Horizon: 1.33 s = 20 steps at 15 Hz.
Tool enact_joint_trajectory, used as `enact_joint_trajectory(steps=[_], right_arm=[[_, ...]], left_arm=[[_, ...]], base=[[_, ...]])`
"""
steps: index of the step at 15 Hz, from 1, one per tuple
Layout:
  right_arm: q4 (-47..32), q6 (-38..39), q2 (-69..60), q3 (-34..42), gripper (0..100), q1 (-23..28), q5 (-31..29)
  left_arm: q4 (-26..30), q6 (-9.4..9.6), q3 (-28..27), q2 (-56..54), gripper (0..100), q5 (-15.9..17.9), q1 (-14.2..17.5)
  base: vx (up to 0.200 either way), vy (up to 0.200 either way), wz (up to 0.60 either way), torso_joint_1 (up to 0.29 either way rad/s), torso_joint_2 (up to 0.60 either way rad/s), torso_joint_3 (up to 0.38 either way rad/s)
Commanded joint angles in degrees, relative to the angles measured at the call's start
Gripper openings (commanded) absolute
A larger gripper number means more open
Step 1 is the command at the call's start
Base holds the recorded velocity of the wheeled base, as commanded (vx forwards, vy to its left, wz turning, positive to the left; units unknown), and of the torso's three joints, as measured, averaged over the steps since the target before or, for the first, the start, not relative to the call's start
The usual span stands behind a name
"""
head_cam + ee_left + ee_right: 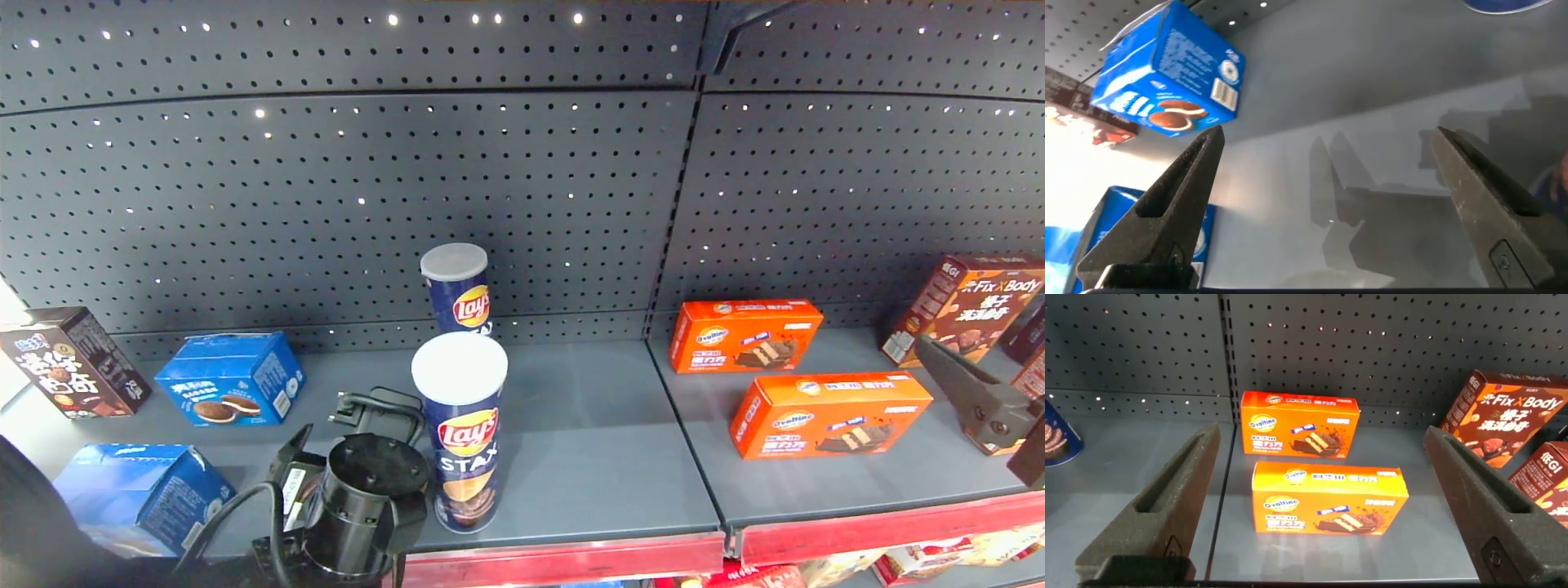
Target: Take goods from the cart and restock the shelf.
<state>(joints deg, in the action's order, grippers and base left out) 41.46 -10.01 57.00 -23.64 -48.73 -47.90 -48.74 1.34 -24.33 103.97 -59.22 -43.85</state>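
Observation:
Two dark blue chip cans with white lids stand upright on the grey shelf point(596, 441), the front can point(461, 433) near the shelf edge and the rear can point(455, 287) by the pegboard. My left gripper point(347, 425) sits just left of the front can and apart from it. In the left wrist view the left gripper point(1327, 139) is open over bare shelf, nothing between its fingers. My right gripper point(980, 400) hangs at the right, in front of the shelf. It is open point(1321, 434), facing two orange boxes point(1327, 498).
Two blue cookie boxes point(231, 377) point(135, 490) and a dark box point(73, 359) lie left of the cans. Orange boxes point(744, 333) point(829, 412) and brown boxes point(976, 306) fill the right bay. A red strip point(571, 559) edges the shelf front; the pegboard point(490, 163) backs it.

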Motion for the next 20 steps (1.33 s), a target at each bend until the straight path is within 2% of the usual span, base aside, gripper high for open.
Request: enact_joint_trajectory(steps=[1,5,9,15,17,20], right_arm=[[0.02,-0.01,0.04,-0.01,100,0.03,0.00],[0.02,-0.10,0.04,-0.09,100,-0.05,0.00],[0.02,-0.10,0.04,-0.09,100,0.30,0.00],[0.02,-0.10,-0.23,-0.01,100,0.65,-0.09],[0.02,-0.10,-0.49,-0.01,100,1.09,0.00],[-0.06,-0.10,-0.58,-0.01,100,1.09,0.00]], left_arm=[[-0.04,-0.02,-0.19,0.79,100,-0.02,-0.27],[0.05,-0.11,0.78,0.44,100,-0.10,-0.27],[0.05,-0.11,3.94,-0.97,100,-0.10,-0.27],[-0.04,-0.11,2.89,-0.44,100,-0.10,-2.21],[-0.04,-0.20,3.06,-0.70,100,-0.10,-1.50],[0.13,-0.20,4.47,-2.46,100,-0.19,1.93]], base=[[0.000,0.000,0.00,0.000,0.00,0.000],[0.000,0.000,0.00,0.000,0.00,0.000],[0.000,0.000,0.00,0.000,0.00,0.000],[0.000,0.000,0.00,0.000,0.00,0.000],[0.000,0.000,0.00,0.000,0.00,0.000],[0.000,0.000,0.00,0.000,0.00,0.000]])
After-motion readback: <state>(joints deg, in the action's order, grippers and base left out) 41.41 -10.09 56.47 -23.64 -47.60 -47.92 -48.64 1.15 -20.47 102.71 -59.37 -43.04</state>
